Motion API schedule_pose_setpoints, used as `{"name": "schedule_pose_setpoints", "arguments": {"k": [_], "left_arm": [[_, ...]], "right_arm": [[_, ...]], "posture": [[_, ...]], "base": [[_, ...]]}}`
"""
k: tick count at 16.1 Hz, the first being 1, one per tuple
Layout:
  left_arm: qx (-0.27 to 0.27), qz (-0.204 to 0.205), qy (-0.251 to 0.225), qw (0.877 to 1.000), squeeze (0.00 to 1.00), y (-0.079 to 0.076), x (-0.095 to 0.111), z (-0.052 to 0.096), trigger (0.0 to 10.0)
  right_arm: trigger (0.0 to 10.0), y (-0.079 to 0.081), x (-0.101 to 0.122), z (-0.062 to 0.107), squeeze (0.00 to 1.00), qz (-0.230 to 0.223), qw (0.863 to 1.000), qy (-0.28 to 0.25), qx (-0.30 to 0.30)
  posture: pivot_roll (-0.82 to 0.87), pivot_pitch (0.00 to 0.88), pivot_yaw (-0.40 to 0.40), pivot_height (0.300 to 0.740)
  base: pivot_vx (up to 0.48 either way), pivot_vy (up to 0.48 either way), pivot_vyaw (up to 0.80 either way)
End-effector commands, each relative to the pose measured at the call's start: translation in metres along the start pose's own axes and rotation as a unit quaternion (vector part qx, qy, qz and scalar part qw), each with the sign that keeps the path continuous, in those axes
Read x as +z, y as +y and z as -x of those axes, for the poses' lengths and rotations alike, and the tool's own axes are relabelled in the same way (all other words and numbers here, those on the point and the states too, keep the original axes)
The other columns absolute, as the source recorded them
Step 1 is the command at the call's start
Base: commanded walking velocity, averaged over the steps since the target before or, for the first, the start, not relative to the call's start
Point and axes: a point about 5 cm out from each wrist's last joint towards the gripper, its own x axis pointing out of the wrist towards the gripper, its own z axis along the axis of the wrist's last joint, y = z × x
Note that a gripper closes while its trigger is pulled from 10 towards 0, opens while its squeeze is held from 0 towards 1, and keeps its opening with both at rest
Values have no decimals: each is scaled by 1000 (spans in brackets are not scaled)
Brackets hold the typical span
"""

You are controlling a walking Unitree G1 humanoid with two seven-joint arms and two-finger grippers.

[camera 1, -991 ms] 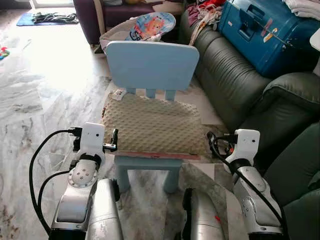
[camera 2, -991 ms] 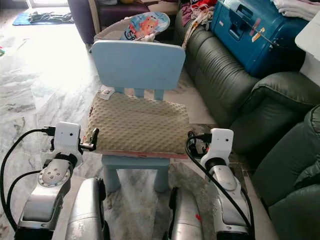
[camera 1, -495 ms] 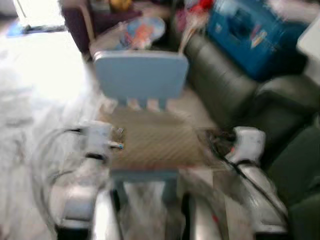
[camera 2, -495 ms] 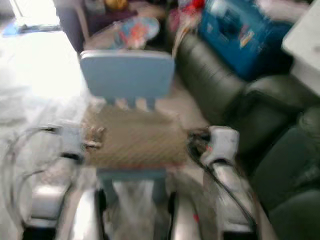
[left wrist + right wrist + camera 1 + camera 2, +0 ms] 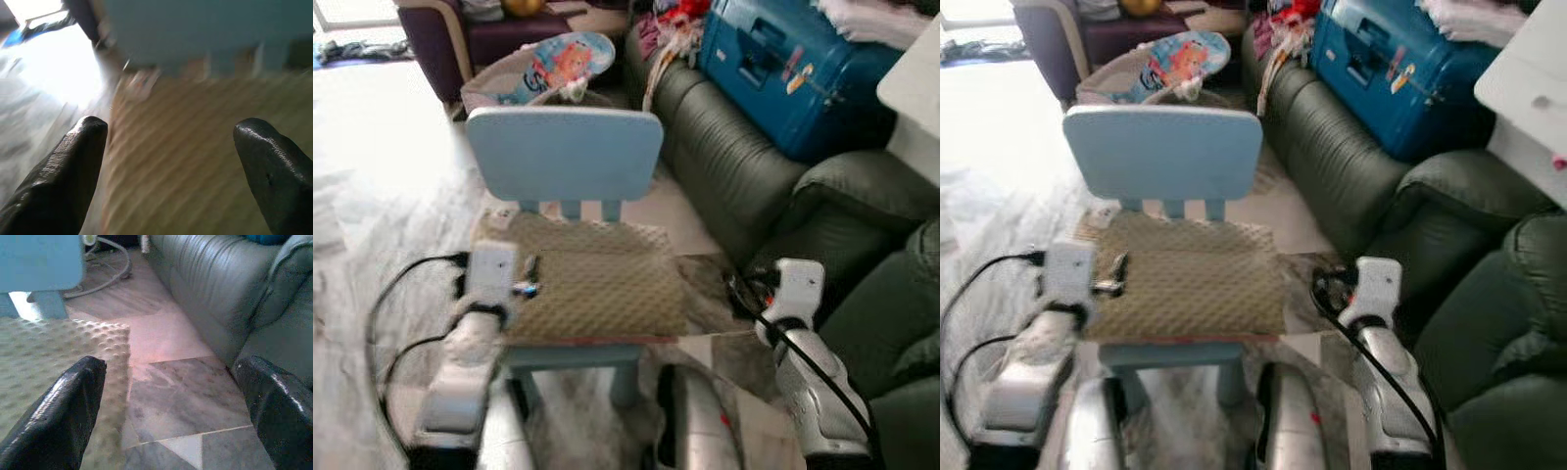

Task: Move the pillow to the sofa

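On the seat of the small light-blue plastic chair, the beige dimpled pillow is lying ungrasped, with the left gripper and right gripper hovering spread-fingered at its sides, so lifting and carrying to the dark-green leather sofa beside the chair are remaining.

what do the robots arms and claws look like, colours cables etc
Both arms are silver with white boxy wrist housings. Loose black cables loop from each wrist. The left claw and right claw each have two long, glossy black, rounded fingers. A small red mark sits on the silver shell low between the arms.
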Motion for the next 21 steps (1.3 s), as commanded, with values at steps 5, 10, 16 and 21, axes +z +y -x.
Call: {"name": "schedule_pose_setpoints", "arguments": {"k": [5,10,16,21], "left_arm": [[-5,-31,52,998,1000,19,-10,-18,10000],[9,-25,82,996,722,44,-13,-36,10000],[-1,3,137,991,0,46,-23,-63,10000],[3,13,164,986,0,46,-29,-77,10000]], "right_arm": [[10000,5,-13,-14,1000,-32,995,85,44],[10000,30,-12,-35,1000,-42,987,114,108],[10000,49,8,-61,1000,-11,985,97,145],[10000,57,9,-73,0,4,983,96,157]], "posture": [[11,65,-67,542],[8,168,-70,542],[-12,240,-95,542],[-17,263,-140,542]], "base": [[0,0,0],[0,0,0],[0,0,0],[0,0,0]]}}
